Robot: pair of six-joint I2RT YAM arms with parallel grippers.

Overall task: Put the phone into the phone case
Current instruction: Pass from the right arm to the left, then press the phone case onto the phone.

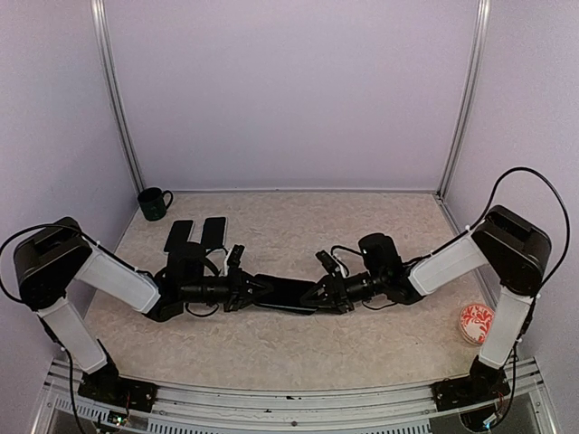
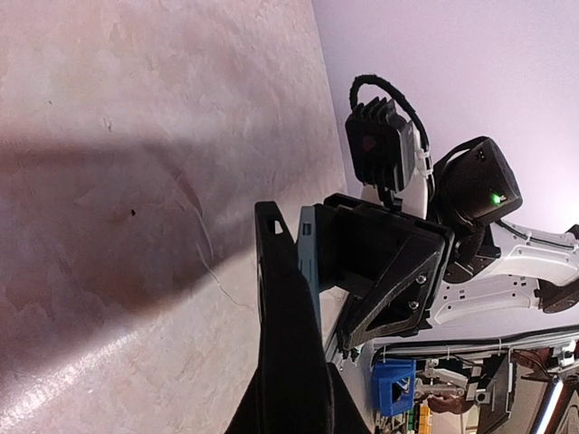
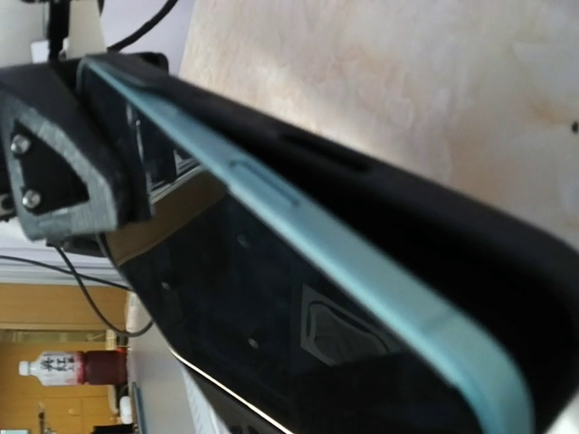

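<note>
Soft, even overhead light. A broad shadow darkens the table (image 2: pixel 90 226) left of the phone case (image 2: pixel 285 362), whose near end is out of focus.

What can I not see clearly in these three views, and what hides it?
Top view: the phone, small and dark between the left gripper and right gripper; how far it sits in the phone case is unclear.
Right wrist view: close and blurred; the right gripper's fingers are out of frame, so its opening is unknown.
Left wrist view: the phone case is edge-on and cut by the bottom edge.
</note>
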